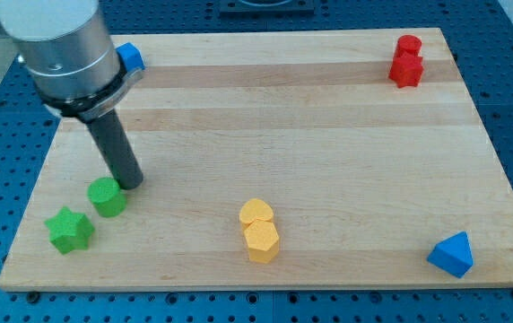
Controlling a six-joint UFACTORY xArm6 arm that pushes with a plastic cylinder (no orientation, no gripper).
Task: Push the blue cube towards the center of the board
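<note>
Resting on the pale wooden board (310, 135), my tip (133, 183) sits just beside the green cylinder block (107, 197), at its 1 o'clock. No fingers: a plain dark rod (117, 152), nothing held. Blue cube (130, 56) lies at board's 10 o'clock corner, partly hidden behind the grey arm housing (64, 54). Green star block (69, 230) at 8 o'clock, well apart from the cube.

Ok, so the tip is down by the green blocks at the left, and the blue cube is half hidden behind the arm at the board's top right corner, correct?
Not quite. In the camera view the blue cube sits at the board's top left corner, half hidden behind the arm; the top right corner holds the red block. The rest stands: my tip is down beside the green round block, near the green star.
</note>
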